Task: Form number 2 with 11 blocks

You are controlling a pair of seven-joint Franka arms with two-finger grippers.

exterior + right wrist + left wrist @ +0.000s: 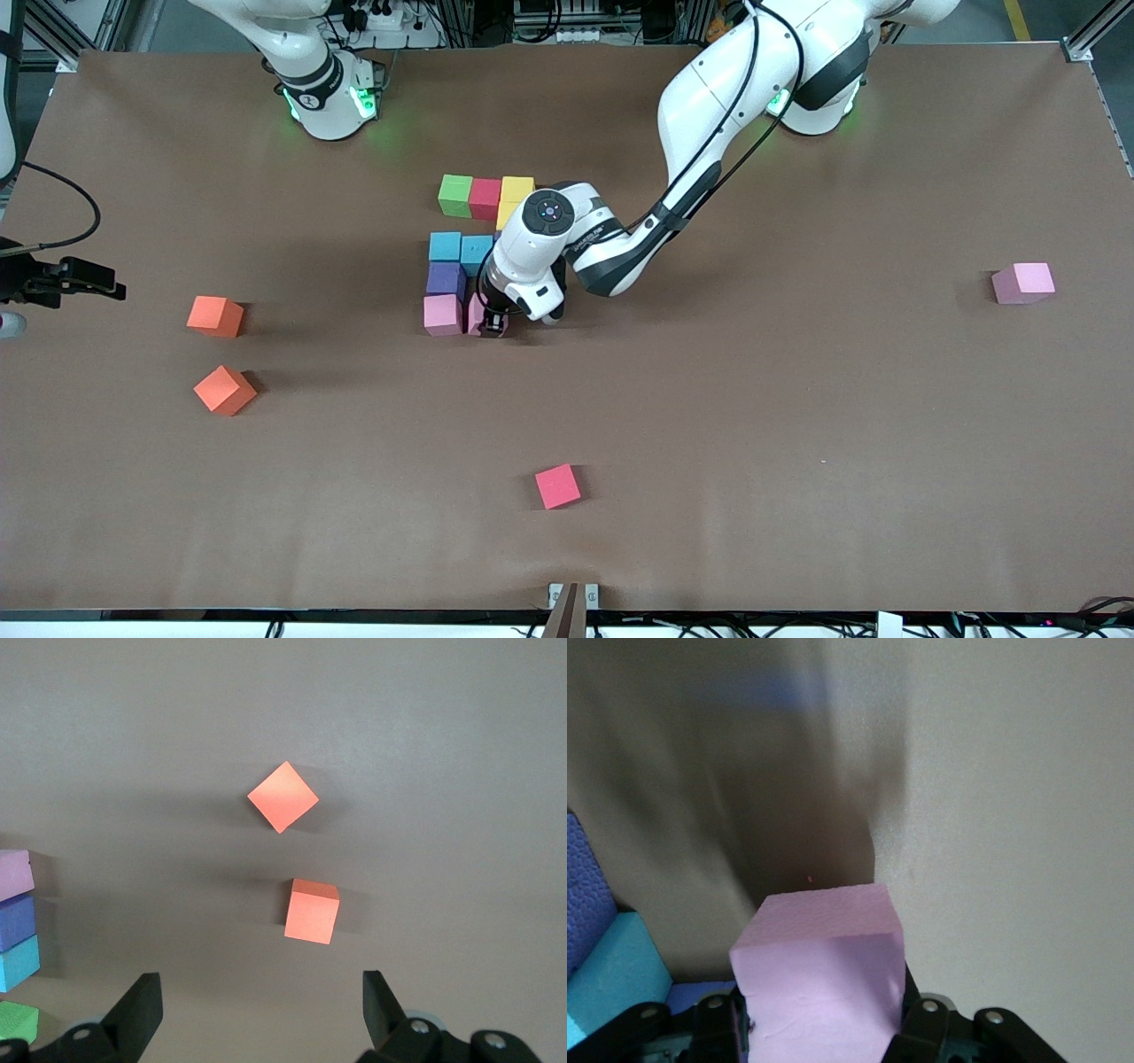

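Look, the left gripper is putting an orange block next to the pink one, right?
Not orange. The left gripper is shut on a pink block, as the left wrist view shows, beside the placed pink one. Both orange blocks lie untouched toward the right arm's end.

Left arm over block cluster, bare table around loose cubes

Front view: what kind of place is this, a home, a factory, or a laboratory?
Most likely a robotics laboratory: two white robot arms bolted at a brown-covered table, coloured foam cubes as practice pieces, and aluminium framing with cables around the edge.
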